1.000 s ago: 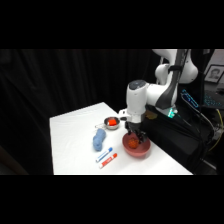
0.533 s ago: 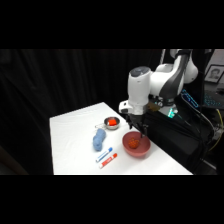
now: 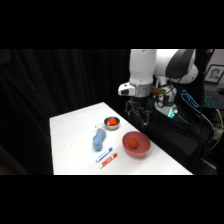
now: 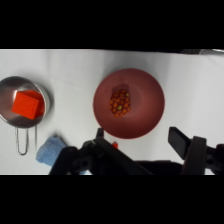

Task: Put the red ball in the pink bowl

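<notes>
Over the table: the white arm [image 3: 150,67] has climbed. A second ago its gripper was down at the bowl's rim; now it hangs well above it, clear of everything.
Table: white table [image 3: 75,135] carries the bowl, a silver pan, a blue cloth and two small markers.
Pink bowl: pink bowl [image 4: 129,103] sits near the table's right edge, directly below the wrist camera.
Silver pan: silver pan [image 4: 22,102], well apart from the bowl, holds the bright red block [image 4: 26,104], not our target.
Gripper: gripper [image 4: 142,145] is spread wide and carries nothing, fingers framing the bowl's near rim from above.
Red ball: red ball [image 4: 120,101] rests inside the bowl, at its middle, mottled orange-red, apart from the fingers.
Verdict: ball dropped, arm retreating, so the task looks done.
Next: nothing left but to pull clear.
</notes>
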